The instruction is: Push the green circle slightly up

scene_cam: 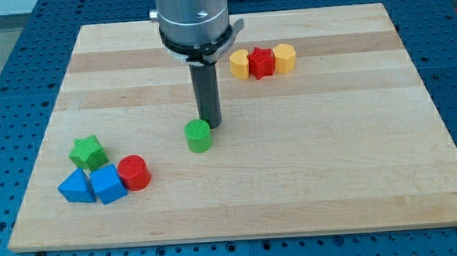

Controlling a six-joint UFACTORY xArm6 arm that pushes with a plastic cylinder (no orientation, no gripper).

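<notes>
At the view's left, near the bottom of the wooden table (309,178), you see a close group of four blocks: a green star (87,152) at the top of the group, a blue triangle (76,187) below it, a blue cube (108,184) touching the triangle on its right, and a red cylinder (134,172) just beside the cube. Moving to the right, near the middle of the table, you find the green circle (198,135), standing alone and well apart from the other blocks. My tip (211,125) is just beside it, at its upper right, and seems to touch it or almost touch it. This arm carries no pincer, only the dark rod, so there is no pincer state to tell you. Further right, near the view's top, three blocks stand in a row and touch each other: a yellow block (241,64), a red star (262,62) and a yellow hexagon (284,58).
</notes>
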